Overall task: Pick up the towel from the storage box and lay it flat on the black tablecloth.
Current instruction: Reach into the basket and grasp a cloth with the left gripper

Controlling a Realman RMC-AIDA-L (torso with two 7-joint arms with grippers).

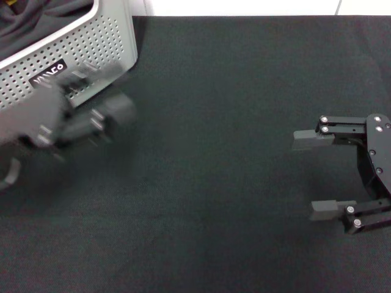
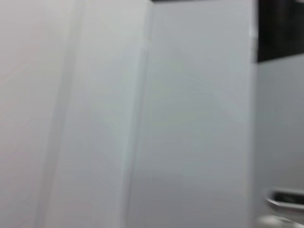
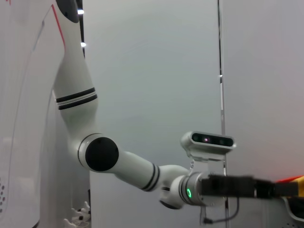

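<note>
The storage box [image 1: 116, 36], light grey with perforated walls and a black label, stands at the far left corner of the black tablecloth [image 1: 232, 91]. Dark grey folded cloth [image 1: 43, 15] with a yellow-orange bit at its edge lies inside it; this looks like the towel. My left gripper [image 1: 91, 122] is a motion-blurred dark shape just in front of the box's near wall, above the tablecloth. It also shows in the right wrist view [image 3: 237, 186] as a dark blur. My right gripper [image 1: 303, 176] is open and empty, high above the tablecloth at the right.
A white wall edge [image 1: 244, 7] runs along the far side of the table. The left wrist view shows only blurred pale panels [image 2: 142, 118]. The right wrist view shows my left arm [image 3: 118, 161] and its wrist camera [image 3: 207, 140].
</note>
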